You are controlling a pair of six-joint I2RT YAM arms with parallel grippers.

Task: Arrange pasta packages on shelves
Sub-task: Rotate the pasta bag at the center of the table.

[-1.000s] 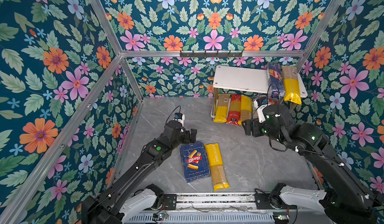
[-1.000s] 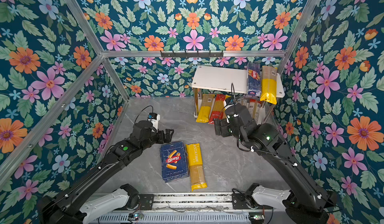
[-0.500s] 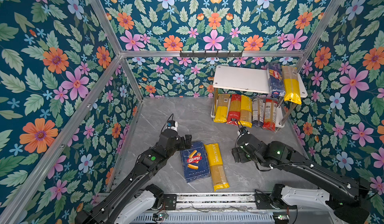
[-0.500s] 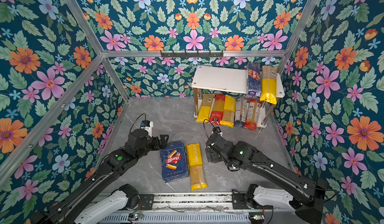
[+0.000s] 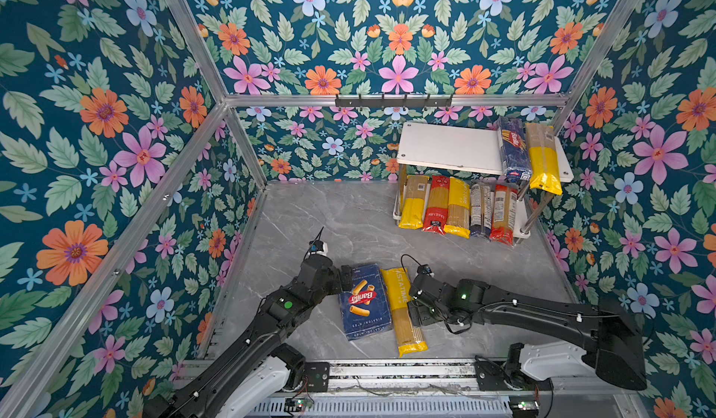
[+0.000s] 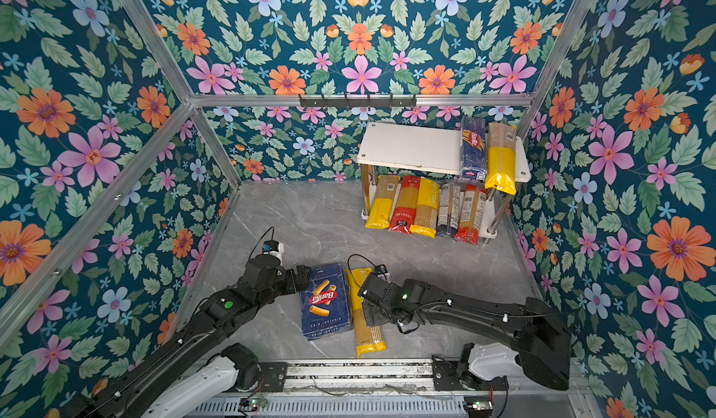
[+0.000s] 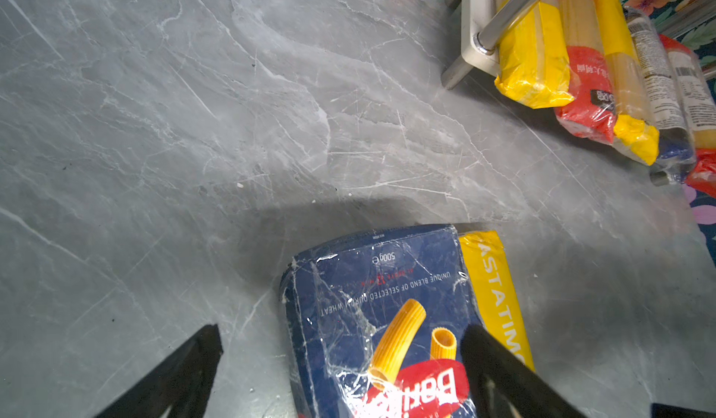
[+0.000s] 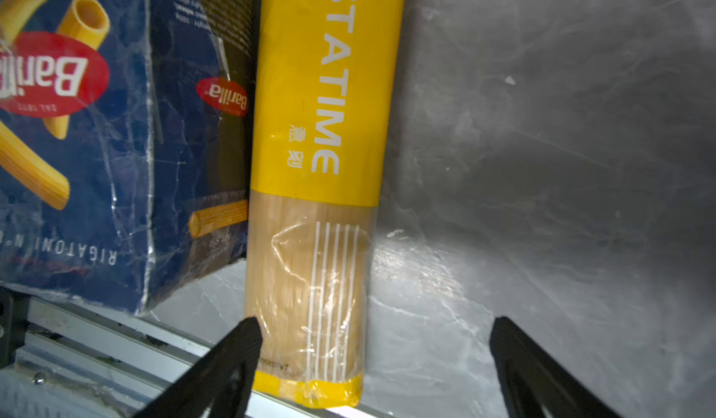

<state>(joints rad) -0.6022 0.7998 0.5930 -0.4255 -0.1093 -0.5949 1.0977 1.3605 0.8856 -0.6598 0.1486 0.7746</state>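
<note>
Both top views: we look steeply down on the whole scene from high up.
Left wrist: we sit close behind the left gripper, Barilla pack just ahead, shelves far beyond.
Right wrist: we sit close behind the right gripper, yellow bag ahead; both wrist views share the pack and the bag.

Barilla pack beside spaghetti bag

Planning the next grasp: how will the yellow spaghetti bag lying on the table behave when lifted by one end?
The yellow spaghetti bag is probably stiff lengthwise: straight strands pack its clear window. Its glossy, wrinkled film looks slippery. Being long and narrow, it may tilt or swing from an end grip; mid-length seems safer.
</note>
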